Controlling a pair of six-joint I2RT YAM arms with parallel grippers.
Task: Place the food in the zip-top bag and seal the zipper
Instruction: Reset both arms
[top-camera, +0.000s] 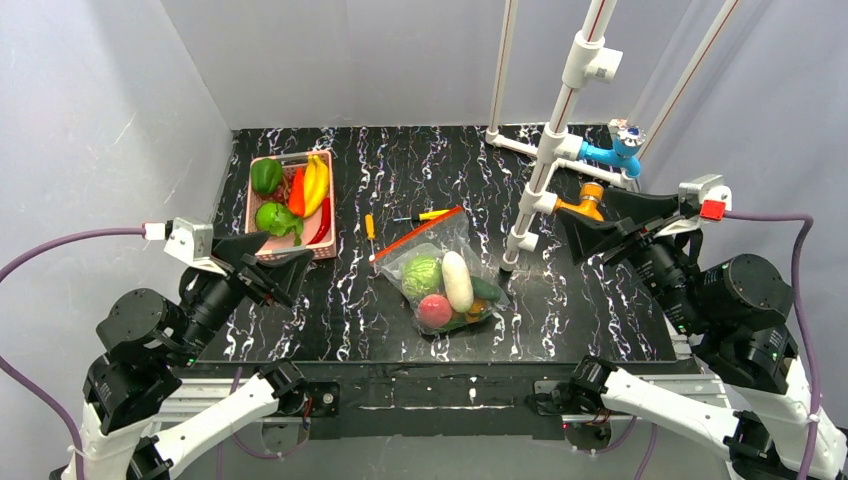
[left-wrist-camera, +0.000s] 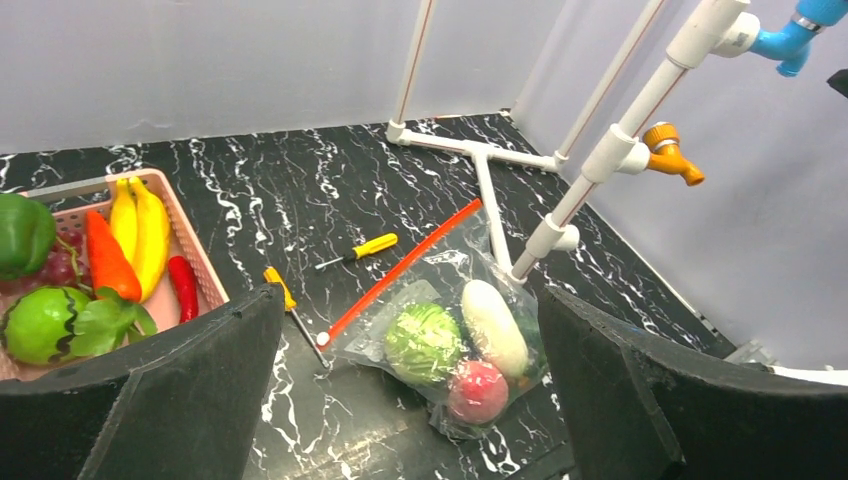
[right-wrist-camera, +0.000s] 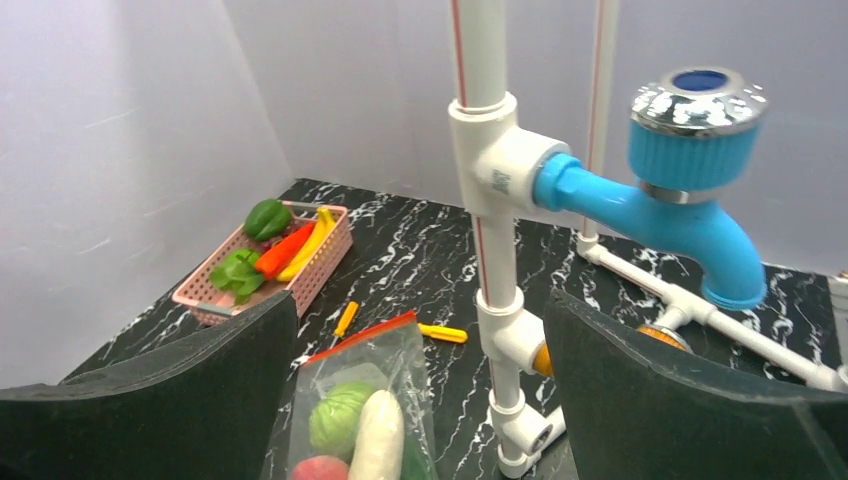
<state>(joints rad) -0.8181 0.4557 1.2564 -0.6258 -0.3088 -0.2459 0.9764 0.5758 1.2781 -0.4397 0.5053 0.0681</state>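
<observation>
The clear zip-top bag (top-camera: 440, 243) lies flat in the middle of the black marble table. Inside it are the green cabbage (top-camera: 422, 274), white radish (top-camera: 457, 280), red-pink ball (top-camera: 434, 311), dark cucumber (top-camera: 488, 290) and a small orange piece (top-camera: 476, 308). The orange-red zipper (top-camera: 418, 232) runs along the bag's far edge, its white tip at the left end (left-wrist-camera: 323, 339). My left gripper (top-camera: 275, 262) is open and empty, left of the bag. My right gripper (top-camera: 592, 215) is open and empty, right of it, beyond the pipe. The bag also shows in the left wrist view (left-wrist-camera: 440, 272) and the right wrist view (right-wrist-camera: 385, 345).
A pink basket (top-camera: 292, 156) with toy peppers, bananas and a carrot stands at the back left. Two yellow-handled screwdrivers (top-camera: 370, 228) (top-camera: 428, 214) lie just behind the zipper. A white pipe frame (top-camera: 528, 205) with a blue tap (top-camera: 620, 152) and an orange tap (top-camera: 590, 203) rises right of the bag.
</observation>
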